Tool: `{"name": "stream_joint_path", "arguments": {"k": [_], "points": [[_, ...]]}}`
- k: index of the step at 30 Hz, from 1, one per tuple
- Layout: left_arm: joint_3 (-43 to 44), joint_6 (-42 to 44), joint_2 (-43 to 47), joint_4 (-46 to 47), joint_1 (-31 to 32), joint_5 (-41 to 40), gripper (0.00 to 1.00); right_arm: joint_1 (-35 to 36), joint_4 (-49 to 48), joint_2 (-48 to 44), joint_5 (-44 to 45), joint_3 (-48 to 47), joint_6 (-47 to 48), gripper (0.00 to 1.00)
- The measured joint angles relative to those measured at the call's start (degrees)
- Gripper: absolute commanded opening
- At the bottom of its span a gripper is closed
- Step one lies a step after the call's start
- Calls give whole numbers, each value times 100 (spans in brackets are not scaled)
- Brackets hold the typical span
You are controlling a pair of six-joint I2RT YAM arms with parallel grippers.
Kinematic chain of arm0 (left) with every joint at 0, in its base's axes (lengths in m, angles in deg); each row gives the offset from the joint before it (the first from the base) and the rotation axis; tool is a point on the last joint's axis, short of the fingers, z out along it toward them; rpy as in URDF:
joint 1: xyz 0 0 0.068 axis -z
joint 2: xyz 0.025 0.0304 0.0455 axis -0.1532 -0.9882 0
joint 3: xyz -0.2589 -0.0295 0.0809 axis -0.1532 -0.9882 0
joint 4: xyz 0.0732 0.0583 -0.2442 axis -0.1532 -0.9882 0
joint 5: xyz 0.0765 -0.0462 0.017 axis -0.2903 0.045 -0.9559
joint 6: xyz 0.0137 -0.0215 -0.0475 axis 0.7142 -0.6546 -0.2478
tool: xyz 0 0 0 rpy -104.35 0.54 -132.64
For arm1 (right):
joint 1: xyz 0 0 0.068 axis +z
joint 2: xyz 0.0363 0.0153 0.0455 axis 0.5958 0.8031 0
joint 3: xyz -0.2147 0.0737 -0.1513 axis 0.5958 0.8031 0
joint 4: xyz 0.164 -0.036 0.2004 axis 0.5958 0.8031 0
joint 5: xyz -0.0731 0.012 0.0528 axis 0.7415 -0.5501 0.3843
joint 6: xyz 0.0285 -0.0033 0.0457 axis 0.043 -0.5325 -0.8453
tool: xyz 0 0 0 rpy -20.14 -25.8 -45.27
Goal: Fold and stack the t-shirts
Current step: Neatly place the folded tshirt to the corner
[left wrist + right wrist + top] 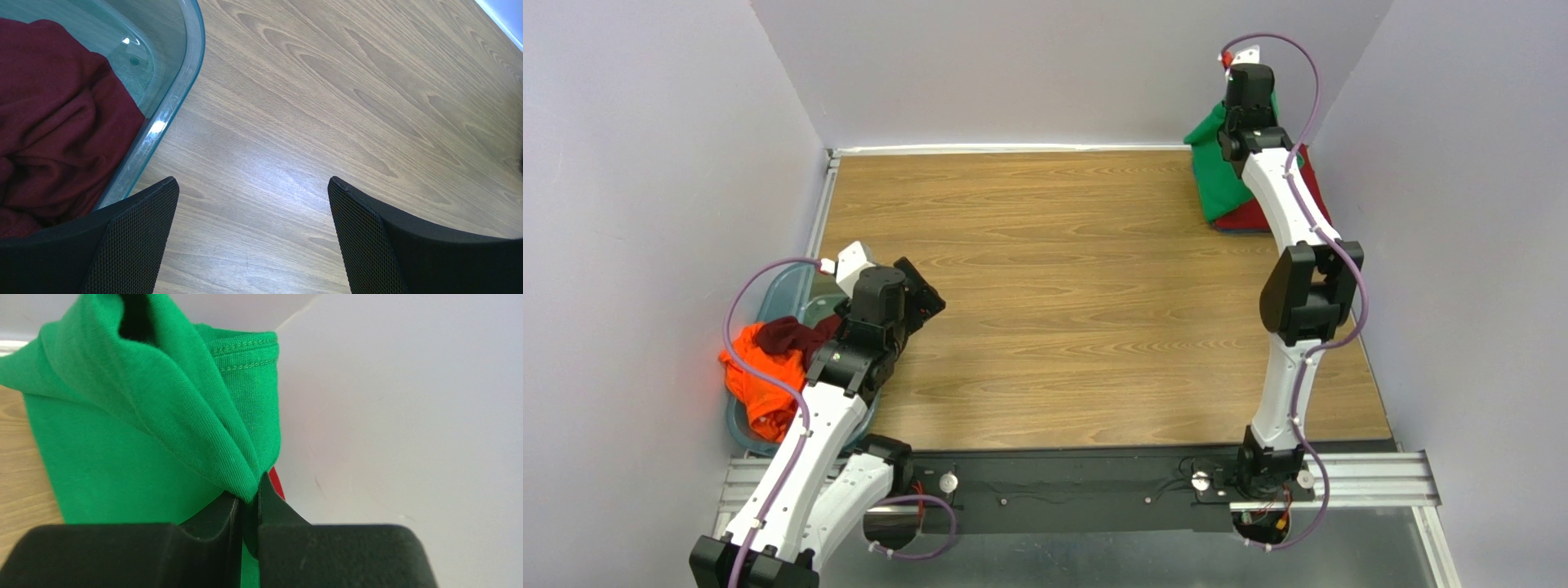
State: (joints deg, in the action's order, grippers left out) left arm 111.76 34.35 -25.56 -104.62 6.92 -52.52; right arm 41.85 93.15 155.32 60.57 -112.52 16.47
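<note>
The stack sits in the table's (1075,282) far right corner, at about 1 o'clock. There a green t-shirt (1220,172) lies on a red t-shirt (1259,218), which shows broadly at its front and right. The right hand (248,505) is closed tight on a bunched fold of the green cloth, with a stitched hem raised toward the far wall. I judge this shirt is being placed or straightened, not yet released.

As far as the arm lets me see, the green shirt's long axis runs roughly from 12 to 6 along the right wall, with its pinched end at the far side. I cannot tell which end is the neck.

At 9 o'clock a plastic tub (775,294) holds a dark maroon t-shirt (55,122) and an orange t-shirt (756,380), both crumpled and unfolded. The left hand (251,202) hangs wide and holds nothing, above bare wood just beside the tub's rim.

So about two shirts look stacked, and at least two are left to fold.
</note>
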Motion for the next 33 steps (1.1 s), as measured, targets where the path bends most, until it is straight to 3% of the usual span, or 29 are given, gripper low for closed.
{"name": "stream_joint_path", "arguments": {"k": [33], "points": [[42, 15, -118, -63, 0, -214, 98, -1143, -26, 1287, -485, -260, -455, 1]]}}
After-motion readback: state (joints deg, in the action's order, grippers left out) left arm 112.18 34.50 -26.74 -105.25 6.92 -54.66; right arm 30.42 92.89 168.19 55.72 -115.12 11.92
